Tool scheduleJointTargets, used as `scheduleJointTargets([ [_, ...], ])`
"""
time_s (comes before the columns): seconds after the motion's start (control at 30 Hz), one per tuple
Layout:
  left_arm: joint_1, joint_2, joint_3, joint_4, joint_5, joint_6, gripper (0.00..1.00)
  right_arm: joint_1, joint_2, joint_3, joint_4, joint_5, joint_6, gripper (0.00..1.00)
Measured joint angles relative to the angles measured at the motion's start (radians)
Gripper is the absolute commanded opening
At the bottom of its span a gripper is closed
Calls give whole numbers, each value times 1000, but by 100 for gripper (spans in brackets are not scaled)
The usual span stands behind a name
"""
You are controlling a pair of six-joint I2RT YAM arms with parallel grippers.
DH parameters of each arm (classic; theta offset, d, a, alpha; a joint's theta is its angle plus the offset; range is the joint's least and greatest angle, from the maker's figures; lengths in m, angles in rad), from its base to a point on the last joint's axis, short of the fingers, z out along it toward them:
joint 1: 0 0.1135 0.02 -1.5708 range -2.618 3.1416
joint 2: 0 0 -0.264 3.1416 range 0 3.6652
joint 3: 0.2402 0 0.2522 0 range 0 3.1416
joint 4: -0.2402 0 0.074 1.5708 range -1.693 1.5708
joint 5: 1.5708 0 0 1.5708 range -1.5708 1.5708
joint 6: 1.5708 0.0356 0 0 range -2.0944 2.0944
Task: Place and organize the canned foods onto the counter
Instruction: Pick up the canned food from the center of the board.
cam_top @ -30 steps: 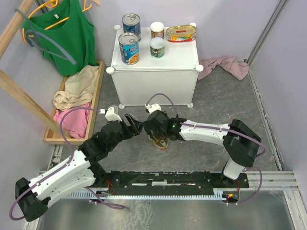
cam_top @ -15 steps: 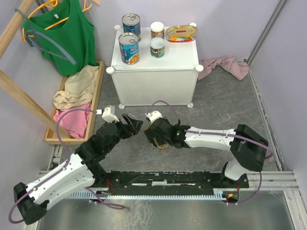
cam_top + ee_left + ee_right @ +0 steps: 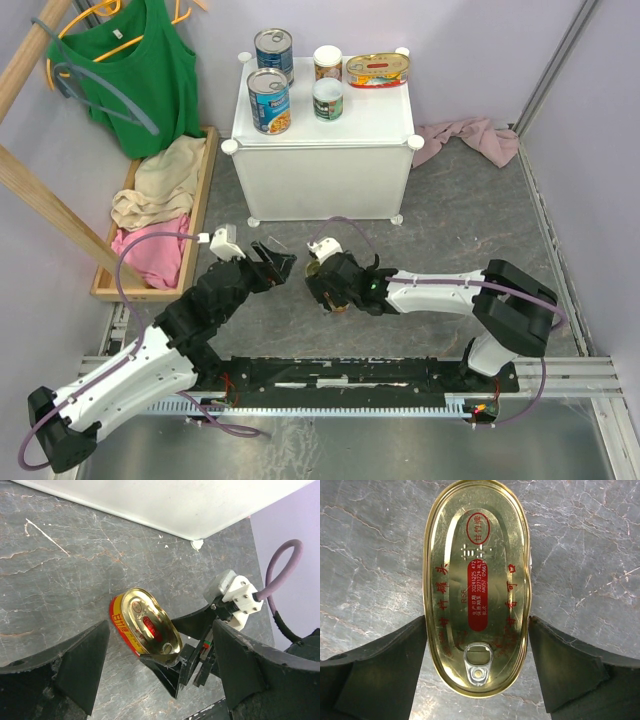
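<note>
A flat oval gold tin [image 3: 477, 580] with a red side band lies on the dark marble floor [image 3: 75, 570] in front of the counter. My right gripper [image 3: 476, 622] is open and straddles it, one finger close against each long side. In the top view this tin [image 3: 338, 303] shows just under that gripper [image 3: 335, 292]. My left gripper [image 3: 280, 262] hangs open and empty just left of it, looking at the tin [image 3: 145, 627]. On the white counter [image 3: 370, 125] stand two tall blue cans [image 3: 269, 100], two small white-topped cans [image 3: 327, 99] and another oval tin [image 3: 377, 70].
A wooden tray [image 3: 207, 170] of folded clothes lies left of the counter, with a green top [image 3: 140, 70] on a hanger above it. A pink cloth [image 3: 475, 135] lies on the floor at the right wall. The arms' rail [image 3: 350, 375] runs along the near edge.
The right gripper has come down lower around the floor tin, its arm stretching flatter. The left gripper has hardly moved. The tin has stayed in place.
</note>
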Motion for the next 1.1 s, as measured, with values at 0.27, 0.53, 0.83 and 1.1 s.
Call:
scheduleJointTargets([
  [0.27, 0, -22, -32, 13, -1, 0, 91, 0, 48, -43, 110, 6, -12, 70],
  [0.53, 0, -33, -35, 12, -1, -1, 92, 0, 50, -69, 177, 19, -13, 38],
  [0.83, 0, -76, -115, 42, 5, -54, 92, 0, 18, -96, 170, 4, -12, 15],
  [1.1, 0, -75, -190, 100, 37, -135, 91, 0, -27, -106, 137, -24, -12, 1],
])
